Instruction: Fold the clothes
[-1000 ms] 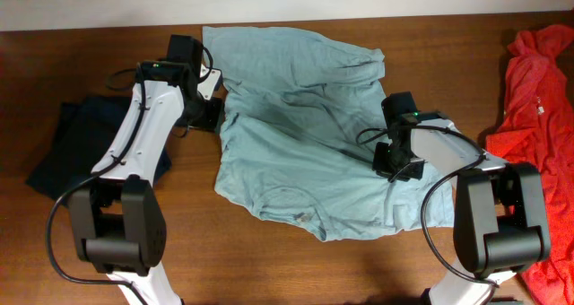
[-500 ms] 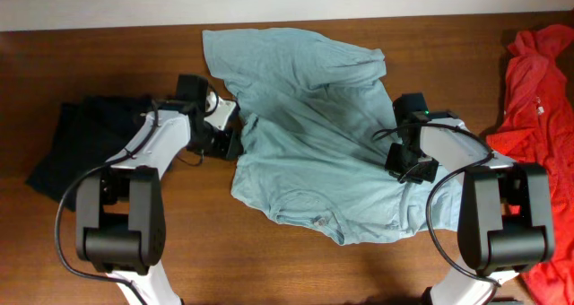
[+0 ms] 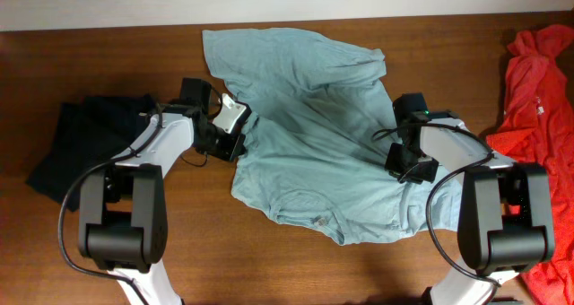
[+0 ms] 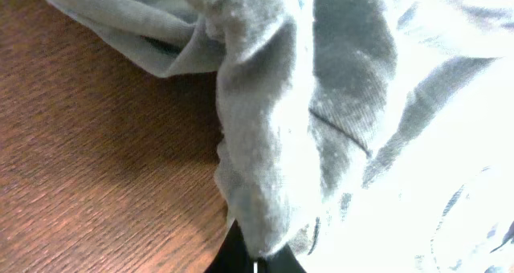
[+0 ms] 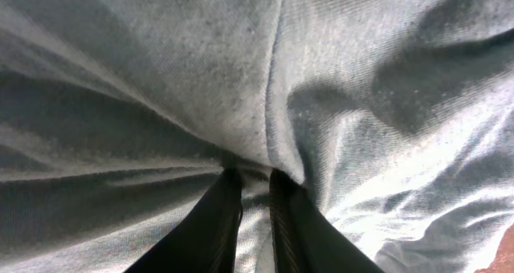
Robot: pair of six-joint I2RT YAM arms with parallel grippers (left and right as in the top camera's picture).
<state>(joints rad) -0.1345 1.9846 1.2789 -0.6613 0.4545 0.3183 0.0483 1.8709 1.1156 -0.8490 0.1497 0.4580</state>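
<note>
Overhead, the pale grey-blue T-shirt (image 3: 314, 135) lies rumpled mid-surface (image 3: 108, 63), reaching the far edge, between both arms. Left wrist: the left hand (image 4: 255, 259) is pinched together on the shirt's bunched left edge. Right wrist: the right hand (image 5: 255, 217) clamps a fold of it.

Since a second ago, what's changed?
Left tool moved inward to the left edge of the T-shirt and closed on it. Right tool, clamped on the fabric throughout, drifted slightly outward, dragging the shirt that way. Navy garment and red garment stayed put.
</note>
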